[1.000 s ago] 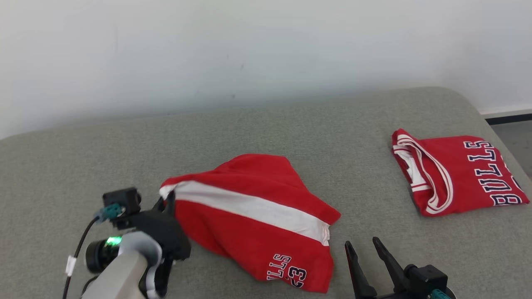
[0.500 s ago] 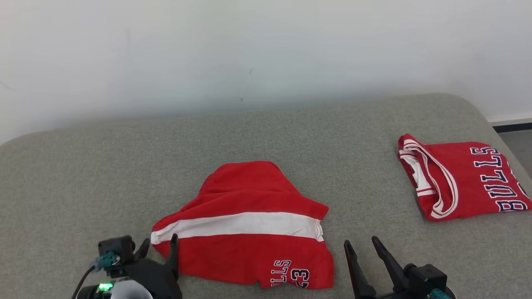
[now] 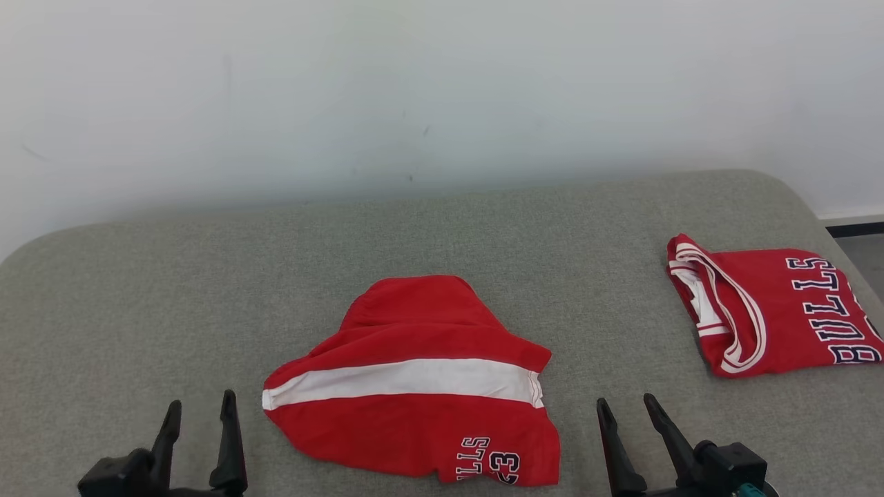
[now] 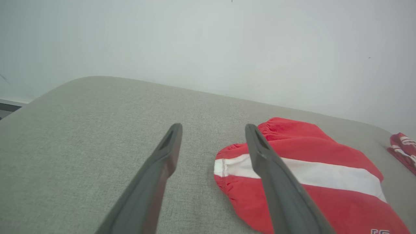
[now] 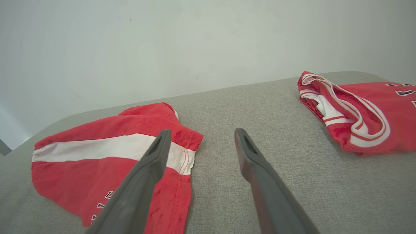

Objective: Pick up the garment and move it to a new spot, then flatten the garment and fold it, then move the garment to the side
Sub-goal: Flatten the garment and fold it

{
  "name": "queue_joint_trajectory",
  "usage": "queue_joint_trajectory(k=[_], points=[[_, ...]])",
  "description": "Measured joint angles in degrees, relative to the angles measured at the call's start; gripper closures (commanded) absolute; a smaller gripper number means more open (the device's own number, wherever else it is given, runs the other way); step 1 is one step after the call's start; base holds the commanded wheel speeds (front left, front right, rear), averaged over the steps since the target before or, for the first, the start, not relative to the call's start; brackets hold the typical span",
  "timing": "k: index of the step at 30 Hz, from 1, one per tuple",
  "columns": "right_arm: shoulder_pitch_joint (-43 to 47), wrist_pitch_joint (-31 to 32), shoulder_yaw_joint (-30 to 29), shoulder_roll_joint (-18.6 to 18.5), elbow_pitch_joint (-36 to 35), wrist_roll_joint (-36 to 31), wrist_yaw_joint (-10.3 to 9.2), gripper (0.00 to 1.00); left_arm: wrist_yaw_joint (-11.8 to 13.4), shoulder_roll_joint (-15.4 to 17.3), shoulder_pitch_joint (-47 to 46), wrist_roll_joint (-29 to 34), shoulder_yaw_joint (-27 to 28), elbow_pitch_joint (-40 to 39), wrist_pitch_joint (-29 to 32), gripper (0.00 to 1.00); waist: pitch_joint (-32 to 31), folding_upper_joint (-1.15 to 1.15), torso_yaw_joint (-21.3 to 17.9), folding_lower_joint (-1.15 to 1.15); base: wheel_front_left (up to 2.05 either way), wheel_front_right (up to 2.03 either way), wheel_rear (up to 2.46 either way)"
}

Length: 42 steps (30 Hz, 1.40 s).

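Observation:
The garment (image 3: pixel 414 414), red shorts with a white stripe and dark lettering, lies loosely spread near the front middle of the grey padded surface (image 3: pixel 207 276). My left gripper (image 3: pixel 200 404) stands open just left of the garment's left edge, apart from it and holding nothing. In the left wrist view, the left gripper (image 4: pixel 213 126) has its right finger in front of the garment (image 4: pixel 325 152). My right gripper (image 3: pixel 626 402) stands open just right of the garment, also holding nothing. The right wrist view shows the right gripper (image 5: pixel 202 131) with the garment (image 5: pixel 81 169) to its left.
A second red garment, a folded jersey (image 3: pixel 766 310) with white trim and lettering, lies at the right end of the surface, also seen as the jersey (image 5: pixel 357 110). A pale wall rises behind. The surface's rounded right edge drops to a dark floor strip (image 3: pixel 856 228).
My left gripper let go of the garment's left corner, opened, and drew back to the lower left. The garment settled flatter. The head camera shifted, so the whole scene sits lower.

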Motion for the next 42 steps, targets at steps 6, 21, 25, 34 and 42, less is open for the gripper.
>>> queue_joint_trajectory(k=[6,21,25,34,42], points=[[0.8,0.0,-1.3,0.0,0.1,-0.2,0.0,0.0,-4.5,-5.4,7.0,8.7,8.7,-6.3,0.0,0.0,-1.3,0.0,1.0,0.0,0.0,0.0,0.0],[3.0,0.0,-1.1,0.0,1.7,-0.4,0.0,0.0,-13.1,-11.7,13.6,20.0,17.4,-6.8,0.0,0.0,-4.2,0.0,1.5,-0.01,0.0,0.0,0.0],[3.2,0.0,-1.2,0.0,1.7,0.0,0.0,0.0,-13.8,-12.3,14.1,20.6,18.1,-6.1,0.0,0.0,-4.6,0.0,1.1,-0.01,0.0,0.0,0.0],[4.0,0.0,-1.4,0.0,-0.1,0.4,0.0,0.0,-14.8,-13.1,13.9,21.5,18.8,-4.5,0.0,0.0,-4.6,0.0,0.7,-0.01,0.0,0.0,0.0],[4.1,0.2,-1.6,0.0,-1.4,0.4,0.0,0.0,-15.6,-13.3,13.1,21.5,19.0,-3.3,0.0,0.0,-4.0,0.0,0.8,0.0,0.0,0.0,0.0]])
